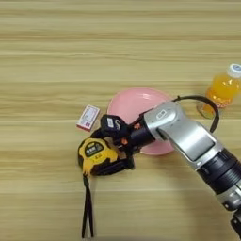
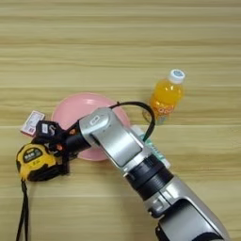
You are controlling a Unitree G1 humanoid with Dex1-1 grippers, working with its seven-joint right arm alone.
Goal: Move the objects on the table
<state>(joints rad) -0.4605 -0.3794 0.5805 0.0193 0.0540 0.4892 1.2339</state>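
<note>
Tape measure (image 1: 98, 156) is held in the right gripper just above the table (image 1: 47, 56), just left-front of the pink plate (image 1: 134, 106), strap (image 1: 87, 212) trailing straight toward the near edge, so its long axis is running near to far. Right gripper (image 1: 115, 146) is reaching left over the plate's front rim, black fingers closed on the measure's right side. Red-white box (image 1: 88, 117) is sitting just beyond, angled. White-teal tube (image 2: 155, 148) is lying mostly hidden under the forearm. Juice bottle (image 2: 167, 96) is standing upright, right of the plate.
</note>
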